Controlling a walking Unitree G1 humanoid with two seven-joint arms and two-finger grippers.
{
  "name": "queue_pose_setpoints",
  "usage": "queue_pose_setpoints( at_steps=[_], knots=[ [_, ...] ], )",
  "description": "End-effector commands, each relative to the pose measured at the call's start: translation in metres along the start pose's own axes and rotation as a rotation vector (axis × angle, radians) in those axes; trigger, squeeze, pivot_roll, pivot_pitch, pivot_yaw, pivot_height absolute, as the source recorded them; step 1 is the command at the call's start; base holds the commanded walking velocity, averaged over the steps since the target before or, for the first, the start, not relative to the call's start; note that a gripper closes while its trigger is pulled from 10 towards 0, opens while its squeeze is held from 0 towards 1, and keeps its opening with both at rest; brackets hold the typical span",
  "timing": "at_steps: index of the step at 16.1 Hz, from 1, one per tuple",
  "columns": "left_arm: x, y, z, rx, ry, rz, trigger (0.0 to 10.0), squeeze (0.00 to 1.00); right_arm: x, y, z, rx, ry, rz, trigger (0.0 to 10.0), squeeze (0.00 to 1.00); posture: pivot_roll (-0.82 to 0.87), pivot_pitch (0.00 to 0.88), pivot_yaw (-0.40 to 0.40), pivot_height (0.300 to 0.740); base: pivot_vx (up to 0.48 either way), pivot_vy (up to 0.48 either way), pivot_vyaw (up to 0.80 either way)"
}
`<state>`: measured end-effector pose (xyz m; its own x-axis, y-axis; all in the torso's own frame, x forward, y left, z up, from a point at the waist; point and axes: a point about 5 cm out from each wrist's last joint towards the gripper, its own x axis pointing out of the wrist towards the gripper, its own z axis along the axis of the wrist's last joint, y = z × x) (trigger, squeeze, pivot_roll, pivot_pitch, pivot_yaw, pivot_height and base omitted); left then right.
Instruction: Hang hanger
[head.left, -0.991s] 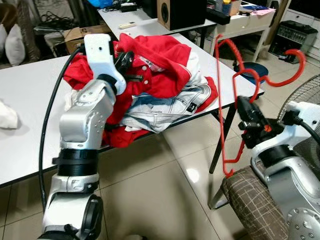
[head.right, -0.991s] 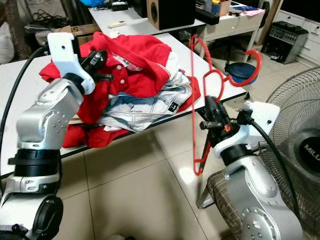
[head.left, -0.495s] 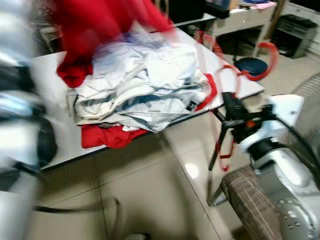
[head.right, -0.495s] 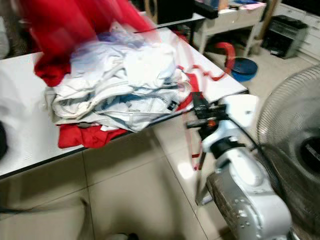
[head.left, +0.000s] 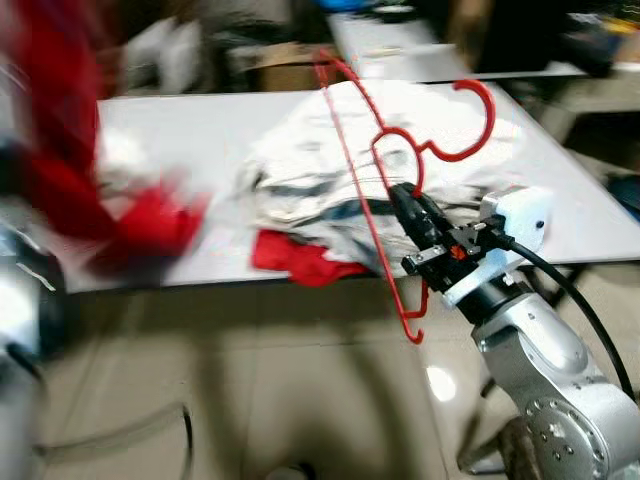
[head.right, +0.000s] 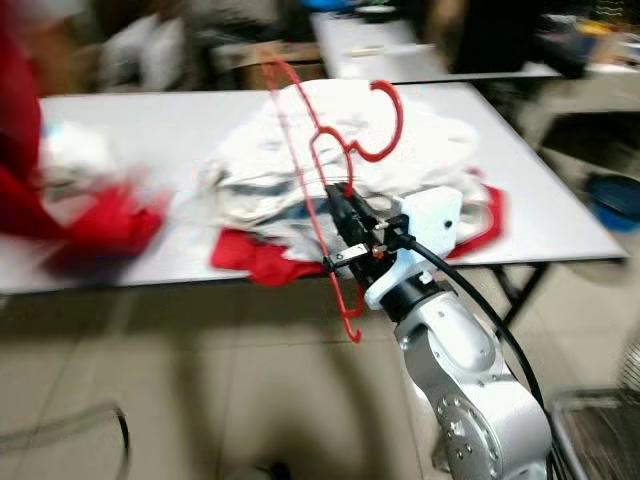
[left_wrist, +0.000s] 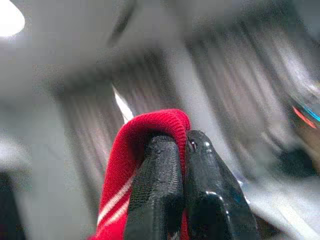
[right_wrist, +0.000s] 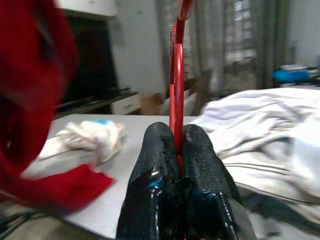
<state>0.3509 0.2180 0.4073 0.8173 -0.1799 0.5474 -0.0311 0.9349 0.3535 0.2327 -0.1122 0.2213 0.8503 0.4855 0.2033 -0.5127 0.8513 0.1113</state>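
Observation:
My right gripper (head.left: 403, 196) is shut on a red wire hanger (head.left: 352, 168), held upright and slanted in front of the white table (head.left: 190, 140). Its hook curls up over a pile of white clothes (head.left: 320, 170). In the right wrist view the hanger's wire (right_wrist: 176, 75) runs up from between the fingertips. My left gripper (left_wrist: 184, 141) is shut on the ribbed edge of a red garment (left_wrist: 145, 125) with white stripes. That garment hangs as a red blur (head.left: 60, 170) at the far left, over the table's near edge.
A piece of red cloth (head.left: 300, 262) sticks out from under the white pile at the table's front edge. A crumpled white cloth (right_wrist: 95, 135) lies further left on the table. Behind stand a second table (head.left: 420, 60) and a cardboard box (head.left: 285, 70). Tiled floor lies below.
The view has swung left and is blurred. My left gripper has pulled the red garment off the pile, up and to the left. The right gripper keeps hold of the hanger.

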Motion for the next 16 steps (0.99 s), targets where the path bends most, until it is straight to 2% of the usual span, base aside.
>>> queue_pose_setpoints(
  at_steps=[1,2,5,6,7,8,9,10,11,12,14,16],
  knots=[
    [-0.005,-0.009,0.007,-0.033,0.002,-0.064,10.0,0.0,0.0,0.002,0.0,0.009,-0.006,0.03,10.0,0.0,0.06,0.0,0.035,0.74,0.0,0.0,0.8],
    [-0.023,-0.016,-0.017,-0.018,0.108,-0.074,10.0,0.0,-0.002,0.003,0.0,0.017,0.002,0.07,10.0,0.0,0.07,0.0,0.041,0.74,0.0,0.0,0.8],
    [-0.06,-0.019,-0.043,-0.025,0.324,-0.057,10.0,0.0,-0.012,0.01,-0.004,0.052,0.036,0.178,10.0,0.0,0.08,0.0,0.037,0.74,0.0,0.0,0.8],
    [-0.08,-0.027,-0.059,-0.034,0.454,-0.105,10.0,0.0,-0.015,0.013,-0.008,0.067,0.059,0.214,10.0,0.0,0.08,0.0,0.029,0.74,0.0,0.0,0.8],
    [-0.096,-0.034,-0.07,-0.046,0.541,-0.145,10.0,0.0,-0.016,0.014,-0.01,0.086,0.069,0.232,10.0,0.0,0.09,0.0,0.016,0.74,0.0,0.0,0.8],
    [-0.12,-0.045,-0.085,-0.057,0.656,-0.212,10.0,0.0,-0.017,0.015,-0.014,0.111,0.082,0.249,10.0,0.0,0.1,0.0,0.003,0.74,0.0,0.0,0.8],
    [-0.142,-0.049,-0.099,-0.039,0.761,-0.226,10.0,0.0,-0.018,0.016,-0.019,0.125,0.109,0.277,10.0,0.0,0.11,0.0,-0.016,0.74,0.0,0.0,0.8],
    [-0.158,-0.052,-0.109,-0.051,0.815,-0.221,10.0,0.0,-0.019,0.015,-0.026,0.126,0.137,0.287,10.0,0.0,0.11,0.0,-0.026,0.74,0.0,0.0,0.8],
    [-0.167,-0.057,-0.114,-0.079,0.807,-0.193,10.0,0.0,-0.02,0.01,-0.035,0.124,0.173,0.266,10.0,0.0,0.12,0.0,-0.033,0.74,0.0,0.0,0.8],
    [-0.187,-0.079,-0.122,-0.178,0.812,-0.204,10.0,0.0,-0.023,-0.013,-0.062,0.096,0.293,0.108,10.0,0.0,0.13,0.0,-0.048,0.74,0.0,0.0,0.8],
    [-0.201,-0.095,-0.126,-0.23,0.836,-0.21,10.0,0.0,-0.027,-0.021,-0.074,0.08,0.348,0.055,10.0,0.0,0.12,0.0,-0.049,0.74,0.0,0.0,0.8],
    [-0.21,-0.103,-0.135,-0.236,0.899,-0.163,10.0,0.0,-0.031,-0.018,-0.075,0.088,0.362,0.088,10.0,0.0,0.12,0.0,-0.049,0.74,0.0,0.0,0.8]
  ],
)
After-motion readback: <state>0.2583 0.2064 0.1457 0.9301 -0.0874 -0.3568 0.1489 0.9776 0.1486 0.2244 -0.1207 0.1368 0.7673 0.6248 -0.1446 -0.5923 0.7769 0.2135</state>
